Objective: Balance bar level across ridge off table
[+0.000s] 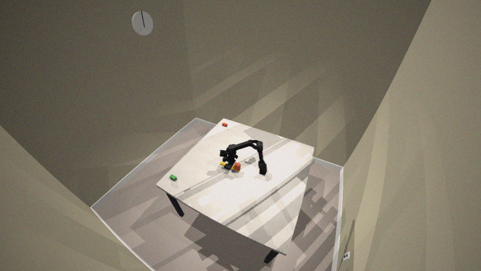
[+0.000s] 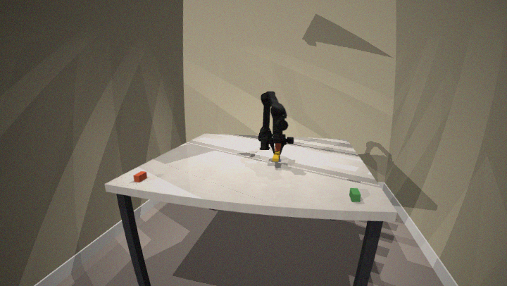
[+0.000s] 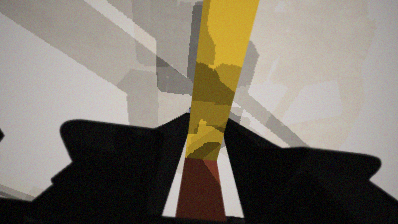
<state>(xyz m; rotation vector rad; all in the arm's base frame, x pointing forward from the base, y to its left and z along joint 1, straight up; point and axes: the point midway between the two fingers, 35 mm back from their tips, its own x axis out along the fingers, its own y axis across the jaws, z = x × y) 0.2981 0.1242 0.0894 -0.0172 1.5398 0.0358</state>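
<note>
The yellow bar (image 1: 222,163) (image 2: 276,157) (image 3: 230,30) has an orange-red block (image 1: 237,166) (image 2: 277,146) (image 3: 201,192) on one end. My gripper (image 1: 228,165) (image 3: 207,119) is shut on the bar, between the block and the bar's far end. The fingers hide part of the bar in the top view. A small grey piece, apparently the ridge (image 1: 233,171) (image 2: 279,159), shows under the bar and is mostly hidden. The bar is low over the table (image 1: 256,201) (image 2: 213,184); whether it touches the ridge, or is exactly level, I cannot tell.
A small red block (image 1: 224,125) (image 2: 140,176) lies near one table corner, and a green block (image 1: 173,177) (image 2: 355,194) near another. Both are well away from the bar. The arm's base (image 1: 262,168) stands beyond the block end of the bar. Striped shadows cross the table.
</note>
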